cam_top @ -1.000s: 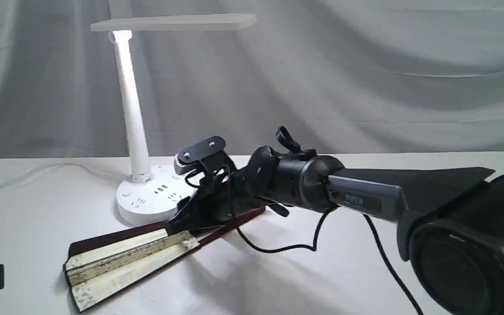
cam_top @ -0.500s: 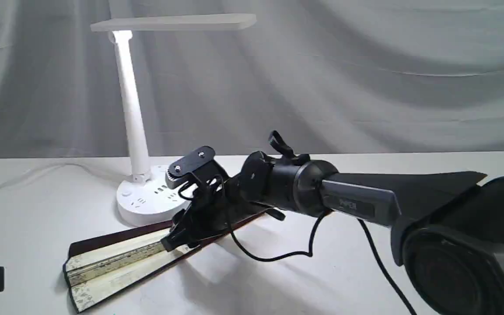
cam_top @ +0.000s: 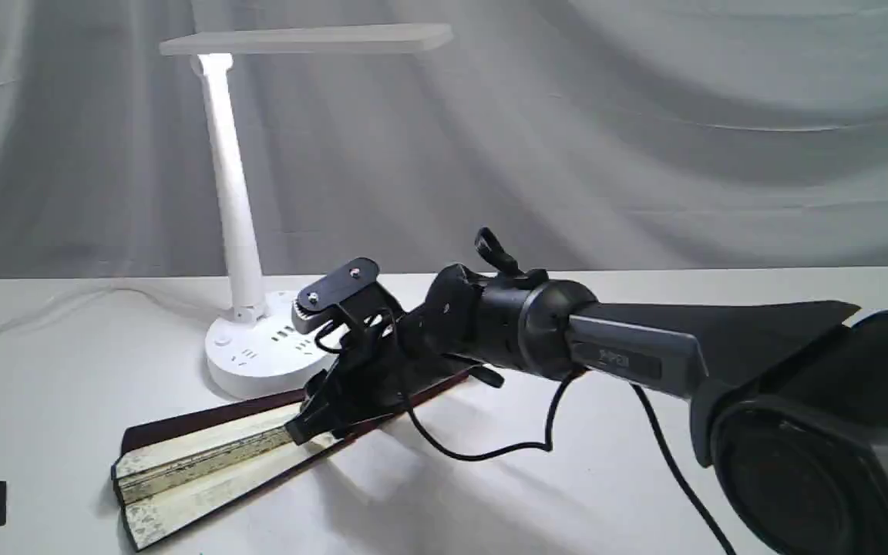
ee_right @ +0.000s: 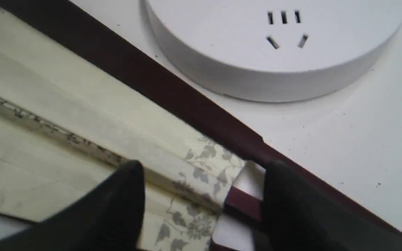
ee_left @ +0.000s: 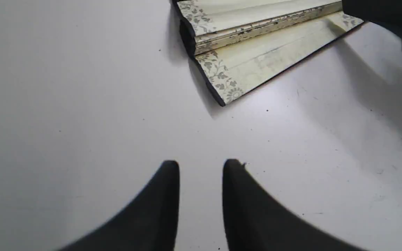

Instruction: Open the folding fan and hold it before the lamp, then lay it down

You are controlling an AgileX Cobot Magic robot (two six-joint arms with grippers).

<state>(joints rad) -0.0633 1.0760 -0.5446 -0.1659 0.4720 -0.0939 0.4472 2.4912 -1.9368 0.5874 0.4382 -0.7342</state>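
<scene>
folding fan [cam_top: 205, 455]: matt cream paper leaf, dark maroon wood guards. lamp [cam_top: 251, 358]: smooth white plastic. backdrop [cam_top: 644, 139]: grey cloth.

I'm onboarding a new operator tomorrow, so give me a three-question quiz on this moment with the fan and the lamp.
1. True or false: the folding fan lies fully spread on the table.
2. Pick one. The right gripper is:
A. shut on the fan's leaf
B. open, down over the fan beside the lamp base
C. raised level with the lamp head
3. Short answer: what does the left gripper hold?

Key
1. False: only a few pleats have parted.
2. B
3. Nothing; its fingers are apart over bare table, short of the fan's wide end.
</scene>
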